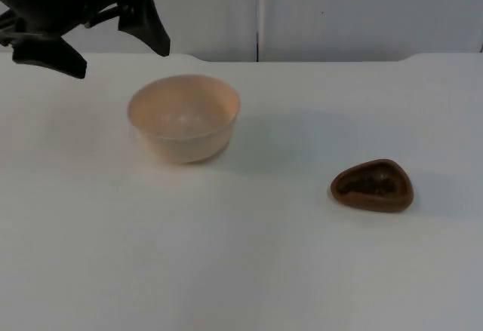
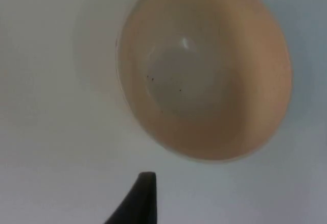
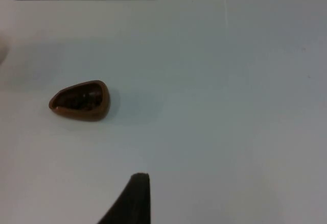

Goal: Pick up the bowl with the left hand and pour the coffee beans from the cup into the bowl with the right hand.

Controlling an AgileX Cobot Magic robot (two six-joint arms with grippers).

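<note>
A peach-coloured bowl (image 1: 183, 116) stands upright on the white table, left of centre. In the left wrist view the bowl (image 2: 204, 71) holds nothing but a few dark specks. My left gripper (image 1: 121, 58) hovers open behind and to the left of the bowl, apart from it. A small brown cup (image 1: 372, 186) with dark coffee beans inside sits on the table to the right. The right wrist view looks at the cup (image 3: 80, 101) from some distance, and my right gripper (image 3: 135, 198) waits well short of it.
The grey partition wall (image 1: 339, 7) closes the table at the back. Bare white table top (image 1: 241, 271) stretches between the bowl and the cup and across the whole front.
</note>
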